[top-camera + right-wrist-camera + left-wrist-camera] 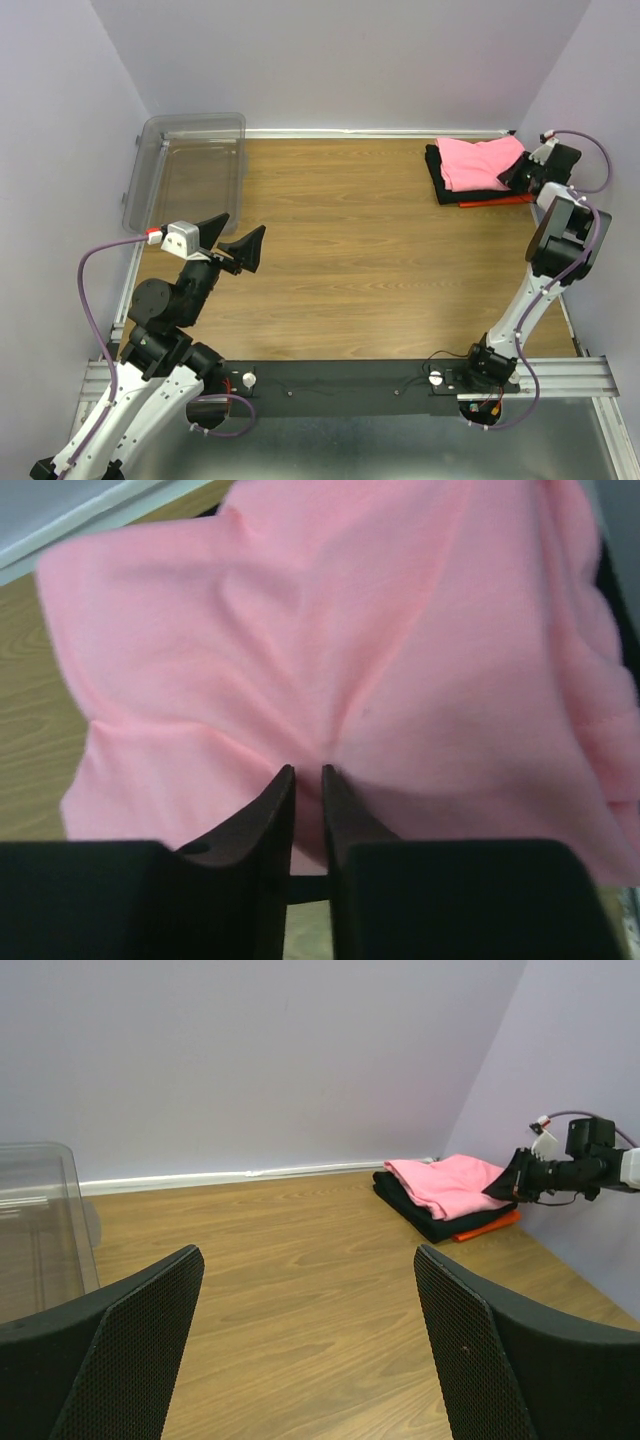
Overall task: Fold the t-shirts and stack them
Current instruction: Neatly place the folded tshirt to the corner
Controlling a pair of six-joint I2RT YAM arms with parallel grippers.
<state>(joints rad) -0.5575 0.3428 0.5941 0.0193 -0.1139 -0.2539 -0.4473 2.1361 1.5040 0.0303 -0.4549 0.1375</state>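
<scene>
Salmon-pink cloth (478, 160), creased, atop black rectangle (436, 172) | right pincer (307, 771) pinching it | left pincer (243, 225) spread

Even soft light, faint shadows on the table (350, 260), mild sheen on the clear bin (190, 165), pink t-shirt (330, 630) blurred at close range

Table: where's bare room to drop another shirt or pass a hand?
Free: the wide bare wood mid-table, bordered by the clear bin far left and the shirt stack far right. Crowded: the far-right corner, with the pink shirt over the black shirt over the orange shirt, right jaws at it. The left jaws hang open beside the bin.
</scene>
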